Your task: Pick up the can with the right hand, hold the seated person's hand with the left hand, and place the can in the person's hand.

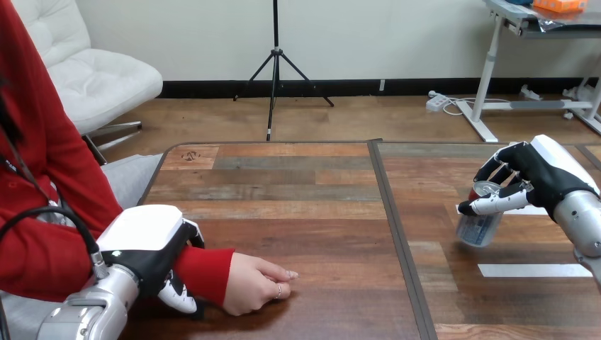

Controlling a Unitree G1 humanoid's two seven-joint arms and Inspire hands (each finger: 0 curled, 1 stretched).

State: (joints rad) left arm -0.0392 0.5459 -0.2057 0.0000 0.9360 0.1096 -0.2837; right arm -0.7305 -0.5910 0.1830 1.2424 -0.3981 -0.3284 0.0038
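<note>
We took this for a robotics lab: plank-topped desk [298,212] marked with white tape strips [531,270], silver robot arms [85,315] over it, a person [35,177] seated at its left side.

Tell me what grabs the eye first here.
The right hand, at the table's right side, grips a tilted can by its top. At lower left, the left hand curls round the person's red-sleeved wrist, and the person's hand rests on the wood.

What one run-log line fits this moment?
left hand: curled round person's wrist | right hand: shut on tilted can | person's hand: resting on table | handover: not yet done
</note>
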